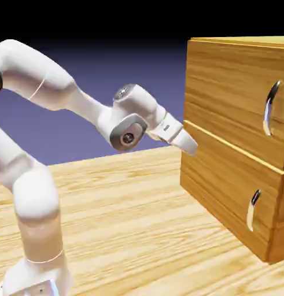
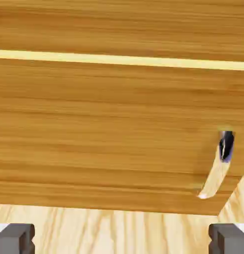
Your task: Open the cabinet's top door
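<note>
The cabinet (image 1: pixel 242 41) of light-brown wood stands at the exterior view's right. Its top door (image 1: pixel 228 87) is flush and closed, and carries a long curved silver handle (image 1: pixel 272 108) near its right side. My gripper (image 1: pixel 190 144) hovers just off the cabinet's left front edge, level with the seam between the two panels and well left of that handle. In the hand view my gripper (image 2: pixel 121 240) is open and empty, both grey fingertips (image 2: pixel 14 238) spread wide. The top door (image 2: pixel 119 25) shows as a strip above the seam; its handle is out of that view.
Below the top door sits the shorter lower panel (image 1: pixel 225 185) with a small silver handle (image 1: pixel 253 209); that panel (image 2: pixel 104 134) and its handle (image 2: pixel 220 163) fill most of the hand view. The wooden table (image 1: pixel 126 219) runs under the arm.
</note>
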Motion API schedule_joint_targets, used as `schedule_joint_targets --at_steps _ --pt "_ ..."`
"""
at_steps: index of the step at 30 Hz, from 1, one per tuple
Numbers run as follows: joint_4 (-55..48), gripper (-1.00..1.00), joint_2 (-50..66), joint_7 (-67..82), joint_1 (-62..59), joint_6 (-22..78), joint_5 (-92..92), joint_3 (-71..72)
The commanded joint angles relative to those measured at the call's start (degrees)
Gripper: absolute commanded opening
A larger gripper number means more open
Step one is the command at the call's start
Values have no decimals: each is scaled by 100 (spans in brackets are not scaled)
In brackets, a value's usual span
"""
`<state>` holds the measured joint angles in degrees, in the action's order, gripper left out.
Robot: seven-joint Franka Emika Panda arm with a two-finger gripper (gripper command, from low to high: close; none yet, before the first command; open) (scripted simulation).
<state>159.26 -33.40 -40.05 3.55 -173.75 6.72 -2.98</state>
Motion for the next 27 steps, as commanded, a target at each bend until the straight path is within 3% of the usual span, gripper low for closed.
schedule_joint_targets --at_steps 1,27 --pt "-65 0 -28 89 106 10 250 -111" --pt "-1744 0 -747 2411 2862 256 6729 -2981"
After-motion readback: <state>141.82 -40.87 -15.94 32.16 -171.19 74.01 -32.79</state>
